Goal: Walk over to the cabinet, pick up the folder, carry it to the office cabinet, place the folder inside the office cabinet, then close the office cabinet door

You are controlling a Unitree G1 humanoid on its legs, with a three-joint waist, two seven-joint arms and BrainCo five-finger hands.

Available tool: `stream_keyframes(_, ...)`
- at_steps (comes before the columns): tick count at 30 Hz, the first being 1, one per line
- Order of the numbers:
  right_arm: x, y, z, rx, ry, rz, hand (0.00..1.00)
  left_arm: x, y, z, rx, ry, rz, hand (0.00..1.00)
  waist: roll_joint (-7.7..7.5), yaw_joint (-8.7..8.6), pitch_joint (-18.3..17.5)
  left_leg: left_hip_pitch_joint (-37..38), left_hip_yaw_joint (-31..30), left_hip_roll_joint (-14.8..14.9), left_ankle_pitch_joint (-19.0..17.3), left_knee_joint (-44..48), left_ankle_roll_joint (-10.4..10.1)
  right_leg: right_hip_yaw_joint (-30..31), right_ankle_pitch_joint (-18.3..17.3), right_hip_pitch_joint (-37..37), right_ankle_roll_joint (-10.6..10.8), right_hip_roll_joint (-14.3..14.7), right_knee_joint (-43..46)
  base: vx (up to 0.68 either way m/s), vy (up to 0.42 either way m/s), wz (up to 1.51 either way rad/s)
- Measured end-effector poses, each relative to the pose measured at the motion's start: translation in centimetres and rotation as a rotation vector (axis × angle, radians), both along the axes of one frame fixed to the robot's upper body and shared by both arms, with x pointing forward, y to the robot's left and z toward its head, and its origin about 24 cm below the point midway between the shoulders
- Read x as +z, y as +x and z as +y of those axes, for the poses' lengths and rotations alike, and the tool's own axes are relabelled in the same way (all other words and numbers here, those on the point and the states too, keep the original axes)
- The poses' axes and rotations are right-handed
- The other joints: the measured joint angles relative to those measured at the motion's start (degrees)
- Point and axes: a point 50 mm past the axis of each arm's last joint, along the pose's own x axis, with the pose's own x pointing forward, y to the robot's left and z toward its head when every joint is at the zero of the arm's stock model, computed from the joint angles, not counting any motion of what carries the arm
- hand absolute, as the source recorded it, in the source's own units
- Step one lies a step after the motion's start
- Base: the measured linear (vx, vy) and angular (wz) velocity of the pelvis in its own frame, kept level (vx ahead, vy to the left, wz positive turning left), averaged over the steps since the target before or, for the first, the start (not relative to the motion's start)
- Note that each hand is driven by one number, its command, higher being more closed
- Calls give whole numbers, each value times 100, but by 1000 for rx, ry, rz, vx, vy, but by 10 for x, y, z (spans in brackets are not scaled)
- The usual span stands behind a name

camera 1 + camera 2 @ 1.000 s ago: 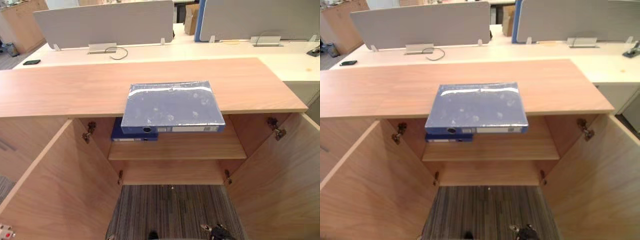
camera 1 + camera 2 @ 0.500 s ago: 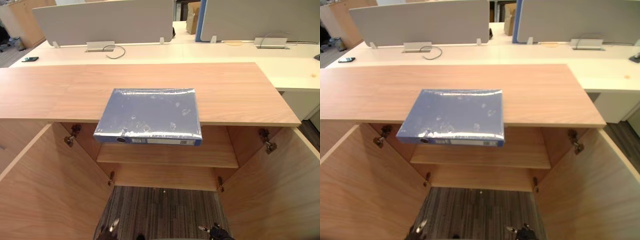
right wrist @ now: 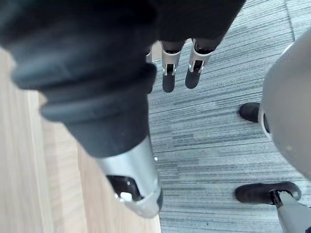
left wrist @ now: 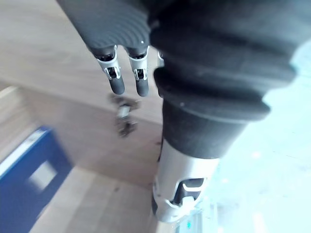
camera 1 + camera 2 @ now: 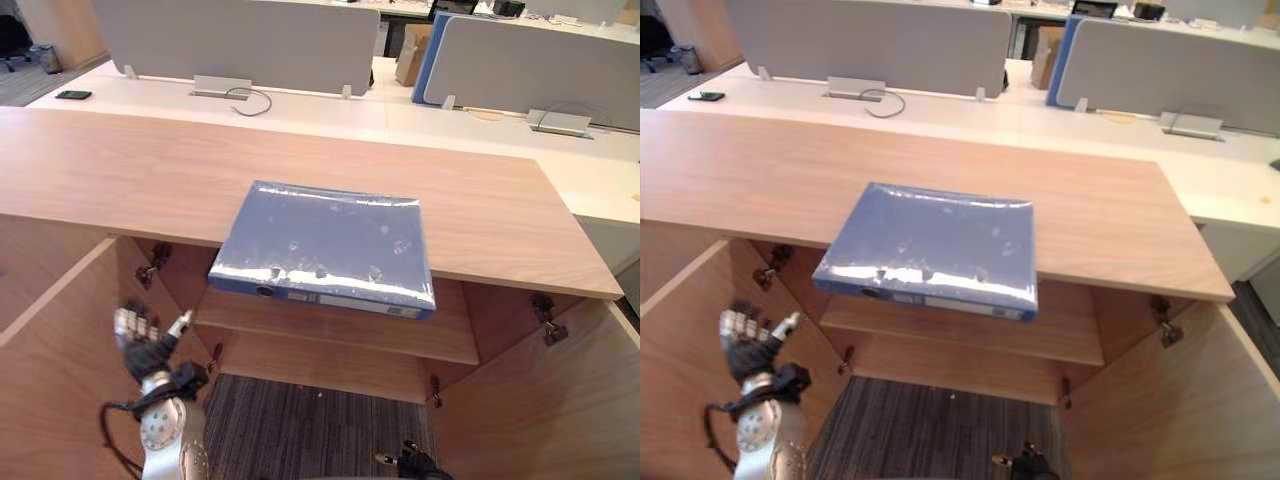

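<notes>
A blue folder (image 5: 325, 245) in clear wrap lies flat on the wooden cabinet top (image 5: 120, 180), its spine overhanging the front edge above the open cabinet. My left hand (image 5: 145, 345) is raised at the lower left, below and left of the folder, beside the open left door (image 5: 50, 390). Its fingers (image 4: 126, 77) are straight and hold nothing. Something blue (image 4: 24, 189) shows past them in the left wrist view. My right hand (image 5: 405, 462) hangs low near the carpet, its fingers (image 3: 177, 68) straight and empty.
Both cabinet doors stand open; the right door (image 5: 540, 420) is at the lower right. A wooden shelf (image 5: 340, 335) runs inside. Behind are white desks with grey dividers (image 5: 240, 40), a phone (image 5: 74, 95), a cable (image 5: 255, 98) and a cardboard box (image 5: 410, 50). Striped carpet (image 5: 310, 430) lies below.
My left hand has risen into the eye views at the lower left. The camera has shifted; the folder still lies in its place on the cabinet top.
</notes>
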Motion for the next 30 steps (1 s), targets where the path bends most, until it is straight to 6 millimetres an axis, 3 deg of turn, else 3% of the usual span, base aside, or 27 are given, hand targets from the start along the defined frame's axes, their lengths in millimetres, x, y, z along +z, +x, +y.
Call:
stream_keyframes(2, 0, 2, 6, 30, -7, -7, 0, 31, -6, 2, 168, 209, -43, 0, -1, 40, -5, -3, 12, -37, -47, 27, 50, 34, 54, 32, 34, -30, -44, -65, 55, -2)
stream_keyframes(5, 1, 2, 5, 23, -22, -6, 0, 65, -15, 4, 341, 373, -133, 0, -10, 67, -22, -12, 41, -61, -67, 29, 84, 185, 160, 35, 48, -41, -114, -82, 71, -7)
stream_keyframes(11, -1, -3, 5, 16, -30, 14, 0, 93, -22, -9, 467, 582, -189, 0, -69, 48, -158, -71, 99, -172, -38, 3, 137, 318, 179, 8, 70, -110, -297, -70, 32, -8)
stream_keyframes(14, -4, -10, 6, 19, -26, 39, 0, 100, -15, -29, 384, 662, -230, 0, -31, 42, -350, -201, 113, -177, 15, -8, 132, 390, 177, -110, 67, -97, -350, -46, -10, -2)
stream_keyframes(20, -6, -12, 1, 29, -40, 53, 0, 105, -1, -68, 119, 822, -294, 0, 3, 7, -389, -206, 178, -173, 82, -34, 101, 598, 157, -133, 34, -62, -430, -53, -11, -8)
stream_keyframes(26, -7, -13, -10, 44, -54, 74, 0, 85, 11, -88, -148, 977, -238, 0, 35, -102, -372, -216, 167, -177, 289, -277, 94, 643, 143, -297, 12, -26, -389, -63, -2, 0)
stream_keyframes(30, -7, -16, -17, 49, -62, 85, 0, 83, 13, -90, -217, 1024, -232, 0, 51, -170, -366, -217, 173, -182, 294, -281, 97, 659, 141, -316, 11, -13, -375, -29, 1, -1)
